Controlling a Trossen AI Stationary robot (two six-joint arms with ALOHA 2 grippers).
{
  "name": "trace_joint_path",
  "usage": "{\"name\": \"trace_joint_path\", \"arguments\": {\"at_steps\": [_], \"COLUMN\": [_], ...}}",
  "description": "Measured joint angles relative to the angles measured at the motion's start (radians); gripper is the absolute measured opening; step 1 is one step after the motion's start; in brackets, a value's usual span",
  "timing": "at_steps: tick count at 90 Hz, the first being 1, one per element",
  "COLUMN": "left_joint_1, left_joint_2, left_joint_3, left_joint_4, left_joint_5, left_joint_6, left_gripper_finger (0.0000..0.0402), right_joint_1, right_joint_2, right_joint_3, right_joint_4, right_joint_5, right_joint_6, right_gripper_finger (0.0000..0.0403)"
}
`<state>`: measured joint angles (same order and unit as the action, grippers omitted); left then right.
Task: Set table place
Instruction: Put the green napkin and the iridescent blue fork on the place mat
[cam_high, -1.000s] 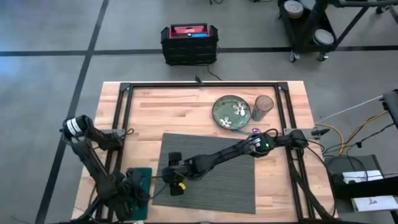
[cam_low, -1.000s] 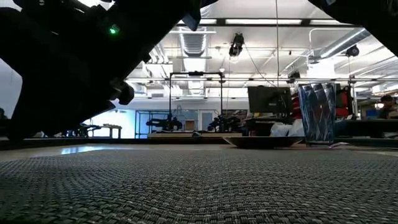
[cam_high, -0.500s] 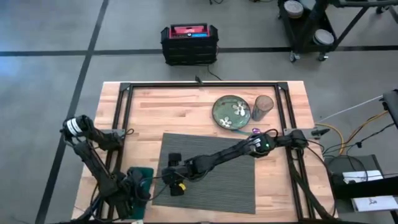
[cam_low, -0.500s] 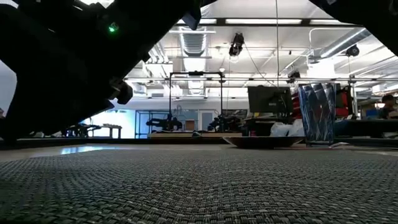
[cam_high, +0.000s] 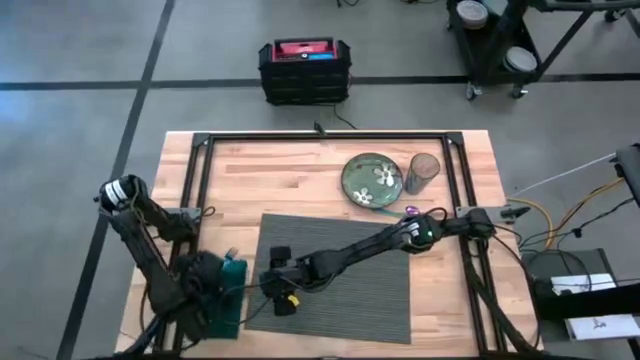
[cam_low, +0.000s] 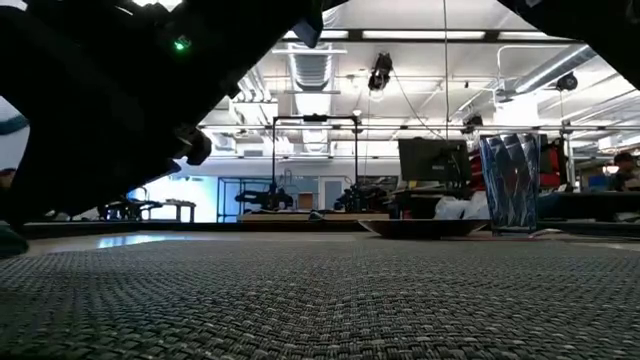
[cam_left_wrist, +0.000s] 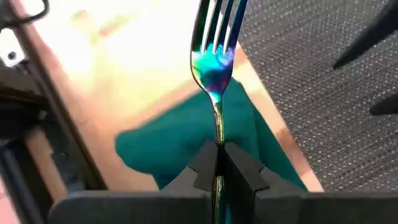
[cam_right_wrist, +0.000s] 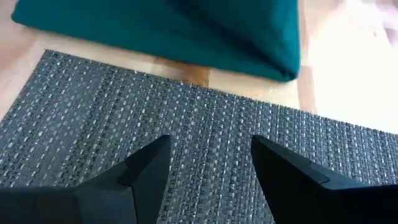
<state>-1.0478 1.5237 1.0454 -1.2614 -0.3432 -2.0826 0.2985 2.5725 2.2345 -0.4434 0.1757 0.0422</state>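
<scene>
The dark grey ribbed placemat (cam_high: 350, 290) lies on the light-wood table (cam_high: 290, 175). A dark green napkin (cam_high: 234, 296) lies flat on the wood next to the mat's left edge. My left gripper (cam_left_wrist: 217, 158) hovers over the napkin (cam_left_wrist: 168, 155), shut on an iridescent fork (cam_left_wrist: 214, 62) whose tines point away from it. My right gripper (cam_right_wrist: 208, 155) stands open low over the mat's left part (cam_high: 275, 285), with nothing between its fingers and the napkin (cam_right_wrist: 186, 31) just beyond. My left gripper pinches the fork's thin handle (cam_left_wrist: 218, 134) between its two fingers. The fingers lie along the handle, and the neck and tines stick out past them. The fork juts out over the green napkin; whether it touches the cloth I cannot tell.
A green flowered plate (cam_high: 372, 180) and a brown tumbler (cam_high: 424, 170) stand on the wood beyond the mat's far right corner, a small purple object (cam_high: 410, 210) beside them. Black frame rails (cam_high: 200, 180) run along the table's left, far and right sides.
My left gripper, still shut on the fork, has shifted a little toward the table's far edge over the napkin. My right arm has kept still.
</scene>
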Motion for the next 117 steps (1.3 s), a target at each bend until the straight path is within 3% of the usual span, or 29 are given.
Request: {"name": "trace_joint_path", "arguments": {"at_steps": [25,51,71,80,92,106,117], "left_joint_1": [0.007,0.029,0.031,0.012,-0.002,-0.004,-0.004], "left_joint_2": [0.005,-0.002,-0.013,0.002,0.032,0.075,0.112], "left_joint_3": [-0.048,-0.053,-0.029,-0.036,-0.06,-0.092,-0.134], "left_joint_4": [0.248,0.251,0.298,0.302,0.311,0.4,0.511], "left_joint_5": [0.012,0.013,0.082,0.139,0.119,0.053,0.009], "left_joint_6": [0.062,0.11,0.128,0.128,0.127,0.156,0.196], "left_gripper_finger": [0.0015,0.012,0.0169,0.0172,0.0162,0.0144,0.0131], "right_joint_1": [0.001,0.0,0.003,0.002,-0.017,-0.071,-0.119], "right_joint_2": [0.001,0.001,0.001,0.001,0.001,0.002,0.013], "right_joint_3": [-0.01,-0.01,-0.01,-0.012,-0.029,-0.033,-0.032], "right_joint_4": [0.011,0.014,0.032,0.126,0.261,0.25,0.291], "right_joint_5": [0.0,0.0,-0.001,0.0,0.005,0.001,-0.106], "right_joint_6": [0.002,0.011,-0.006,-0.031,-0.03,0.121,0.267], "right_gripper_finger": [0.0225,0.0236,0.0225,0.022,0.021,0.0201,0.02]}}
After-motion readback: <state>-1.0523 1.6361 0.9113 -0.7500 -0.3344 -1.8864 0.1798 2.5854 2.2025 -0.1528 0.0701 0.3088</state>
